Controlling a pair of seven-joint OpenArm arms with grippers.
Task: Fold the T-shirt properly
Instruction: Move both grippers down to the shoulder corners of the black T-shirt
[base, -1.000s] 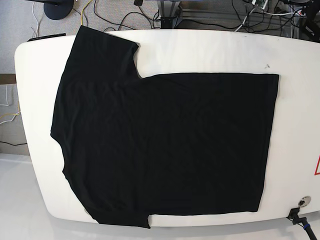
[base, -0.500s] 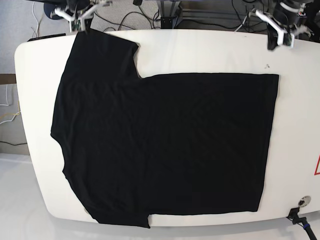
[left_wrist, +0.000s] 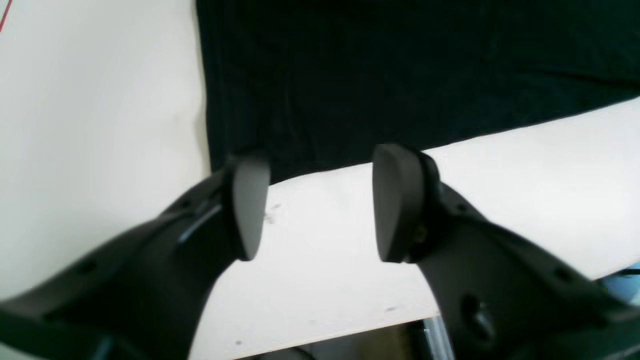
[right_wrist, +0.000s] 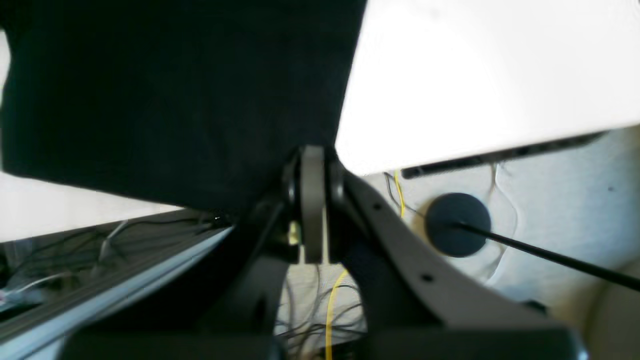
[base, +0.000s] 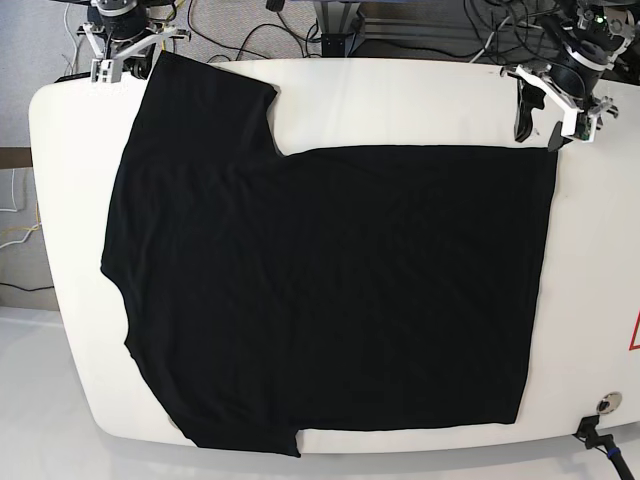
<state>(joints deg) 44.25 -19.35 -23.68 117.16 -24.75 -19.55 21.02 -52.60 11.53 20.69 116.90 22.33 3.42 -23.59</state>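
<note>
Black T-shirt (base: 330, 290) corner just below parted left claw (base: 538, 128).

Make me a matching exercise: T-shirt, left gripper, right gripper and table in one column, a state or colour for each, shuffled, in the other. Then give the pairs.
Things:
1. T-shirt
2. left gripper
3. right gripper
4. table

States or colours:
A. white, with rounded corners
B. jaws apart, over the shirt's corner
C. black, spread flat
D. jaws shut, at the sleeve's edge

Pairs: 1-C, 2-B, 3-D, 4-A
</note>
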